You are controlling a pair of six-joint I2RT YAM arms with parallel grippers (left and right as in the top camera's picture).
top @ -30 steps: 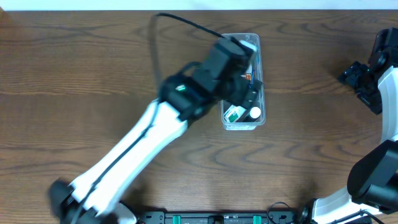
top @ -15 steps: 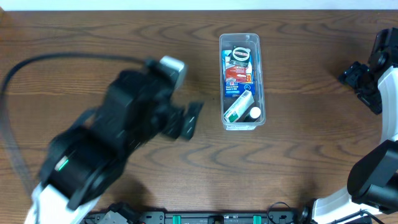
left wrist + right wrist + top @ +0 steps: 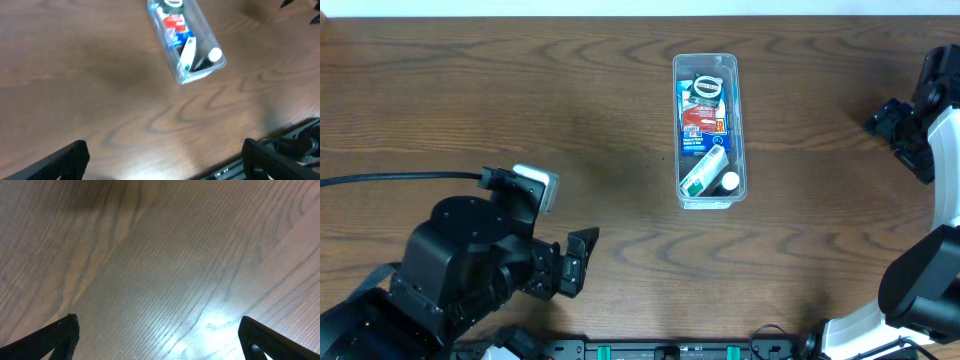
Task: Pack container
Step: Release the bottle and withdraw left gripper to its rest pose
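Note:
The clear plastic container [image 3: 734, 120] stands on the table's far right-centre, long side running front to back. It holds several small packaged items: a round tin, a red and blue packet, a green and white tube and a white-capped bottle. It also shows at the top of the left wrist view [image 3: 202, 30]. My left gripper [image 3: 575, 262] is open and empty near the front left, far from the container; its fingers [image 3: 162, 160] frame bare table. My right gripper [image 3: 888, 120] is open and empty at the right edge, over bare wood [image 3: 157, 335].
The wooden table [image 3: 520, 110] spans the view. A black cable [image 3: 400, 180] runs from the left arm to the left edge. A black rail with green connectors [image 3: 670, 350] lies along the front edge.
My left arm has pulled back from over the container to the front left of the table, leaving the container uncovered. The right arm has not moved.

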